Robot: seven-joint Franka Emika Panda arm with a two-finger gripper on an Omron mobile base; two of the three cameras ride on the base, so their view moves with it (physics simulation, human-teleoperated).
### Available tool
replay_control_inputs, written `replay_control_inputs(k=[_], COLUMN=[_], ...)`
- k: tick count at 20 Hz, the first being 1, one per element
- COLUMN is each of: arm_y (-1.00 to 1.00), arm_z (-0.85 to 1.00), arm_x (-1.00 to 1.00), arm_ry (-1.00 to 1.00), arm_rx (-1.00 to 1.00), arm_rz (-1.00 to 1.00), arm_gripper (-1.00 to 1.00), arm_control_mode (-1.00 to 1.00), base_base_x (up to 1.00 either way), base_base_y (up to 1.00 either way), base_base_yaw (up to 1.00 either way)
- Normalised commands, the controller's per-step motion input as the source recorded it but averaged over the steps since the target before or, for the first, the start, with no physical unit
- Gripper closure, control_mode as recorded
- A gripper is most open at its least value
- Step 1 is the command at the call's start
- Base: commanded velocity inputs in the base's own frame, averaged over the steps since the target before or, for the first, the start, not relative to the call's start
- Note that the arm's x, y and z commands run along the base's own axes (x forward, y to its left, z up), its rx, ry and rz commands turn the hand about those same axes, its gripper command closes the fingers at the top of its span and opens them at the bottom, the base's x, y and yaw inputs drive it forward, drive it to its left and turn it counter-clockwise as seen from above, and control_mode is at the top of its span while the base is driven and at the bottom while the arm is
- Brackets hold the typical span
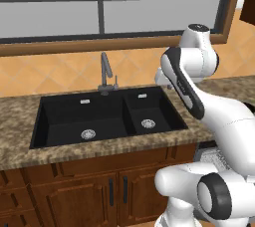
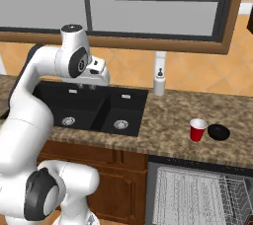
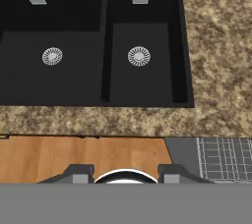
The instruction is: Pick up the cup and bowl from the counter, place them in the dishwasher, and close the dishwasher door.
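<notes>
- The small bright red plastic cup is seen standing upright on the long brown speckled stone counter, to the right of the black double sink.
- The small round black bowl is placed just beside the cup, on its right. It cannot be told if the two are touching.
- A white soap bottle is found at the back of the counter, near the sink's right corner, well apart from the cup and bowl.
- The dishwasher is seen under the counter, below the cup and bowl. Its grey wire rack is pulled out, so the door is down.
- The white robot arm is held up high in front of the sink, and the gripper is pointed down at the floor.
- The gripper is kept well apart from the cup and bowl.
- In the hand view, two dark finger tips are shown spread wide with nothing between them, so the gripper is released.
- A grey tap is seen behind the sink.
</notes>
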Motion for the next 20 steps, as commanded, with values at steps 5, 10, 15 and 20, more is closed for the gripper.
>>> replay_control_inputs(k=[5, 10, 15, 20], arm_y=[0.0, 0.0, 0.06, 0.02], arm_z=[-0.04, -0.22, -0.01, 0.0], arm_x=[-0.6, -0.78, -0.38, 0.02], arm_ry=[-0.06, 0.04, -0.02, 0.0], arm_rx=[0.0, 0.0, 0.0, 0.0], arm_rz=[0.0, 0.0, 0.0, -0.04], arm_gripper=[-1.0, -1.0, -1.0, -1.0], arm_control_mode=[-1.0, -1.0, -1.0, 1.0], base_base_x=[0.0, 0.0, 0.0, 0.03], base_base_y=[0.0, 0.0, 0.0, 0.0], base_base_yaw=[0.0, 0.0, 0.0, -0.06])
